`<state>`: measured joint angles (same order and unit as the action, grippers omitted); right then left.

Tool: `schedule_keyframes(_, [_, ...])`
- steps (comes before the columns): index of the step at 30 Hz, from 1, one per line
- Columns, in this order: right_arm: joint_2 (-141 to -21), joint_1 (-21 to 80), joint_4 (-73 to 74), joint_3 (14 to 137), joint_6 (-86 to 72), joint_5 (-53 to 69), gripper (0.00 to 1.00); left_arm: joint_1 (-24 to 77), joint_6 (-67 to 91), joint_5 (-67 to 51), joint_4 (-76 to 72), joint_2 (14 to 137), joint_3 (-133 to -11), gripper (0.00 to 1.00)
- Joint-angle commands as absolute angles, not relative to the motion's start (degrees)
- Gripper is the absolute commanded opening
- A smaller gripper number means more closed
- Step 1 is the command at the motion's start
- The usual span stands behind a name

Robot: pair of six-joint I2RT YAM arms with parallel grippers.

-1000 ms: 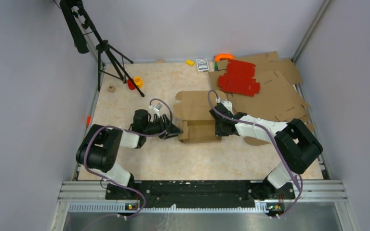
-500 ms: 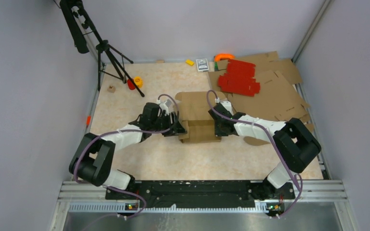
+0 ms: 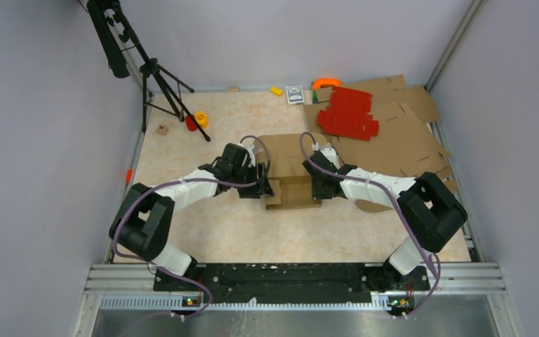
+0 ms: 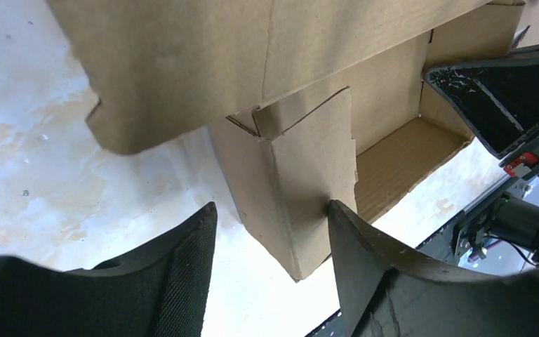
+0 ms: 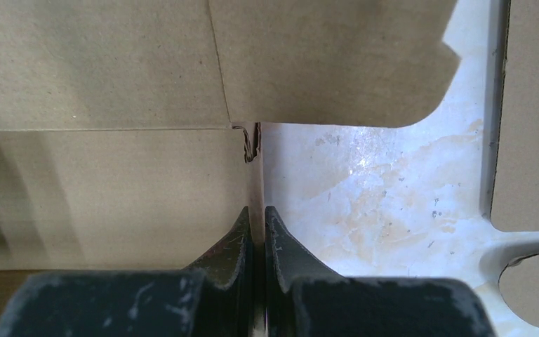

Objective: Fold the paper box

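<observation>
Two arms on one box here. The paper box (image 3: 291, 174) sits about the middle of the table (image 3: 253, 232), half formed. The near part is already a tray with walls standing, and a big flap lies flat out toward 12 o'clock.

The right end effector (image 5: 256, 217) is pinched tight on the thin upright wall at the box's 3 o'clock side. My read is it's acting as an anchor, so the box doesn't skid and that wall doesn't flop while the other arm works.

The left end effector (image 4: 272, 210) comes in from 9 o'clock with its fingers apart, straddling the short upright end panel at that corner. One finger looks to be touching the card and the other is clear of it, so nothing's gripped. I'd guess it's lined up to pinch or push that panel square.

The red sheets (image 3: 349, 112) and flat brown sheets (image 3: 400, 137) are piled out at 1–2 o'clock, well apart from all this.
</observation>
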<state>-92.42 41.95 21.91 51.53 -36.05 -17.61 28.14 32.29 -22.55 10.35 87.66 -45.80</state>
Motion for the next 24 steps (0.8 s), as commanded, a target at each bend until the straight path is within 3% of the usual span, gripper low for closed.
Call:
schedule_keyframes(1, [-94.8, 42.9, 22.4, 52.0, -36.5, -17.1, 0.0, 29.8, 30.5, -19.6, 14.7, 89.0, -49.4, 0.57])
schedule_keyframes(5, [-95.2, 43.0, 22.5, 52.5, -36.4, -17.0, 0.0, 30.7, 29.5, -15.5, 18.2, 89.6, -51.3, 0.36])
schedule_keyframes(9, [-95.3, 43.0, 22.6, 52.6, -36.3, -17.1, 0.0, 31.9, 28.0, -12.4, 23.9, 91.2, -54.4, 0.45])
schedule_keyframes(14, [-95.6, 43.0, 22.5, 52.8, -36.4, -17.1, 0.0, 33.0, 27.5, -8.7, 26.8, 92.3, -56.5, 0.31])
schedule_keyframes(24, [-95.7, 43.0, 22.6, 53.1, -36.1, -17.2, 0.0, 34.4, 26.8, -2.8, 32.3, 93.4, -59.4, 0.24])
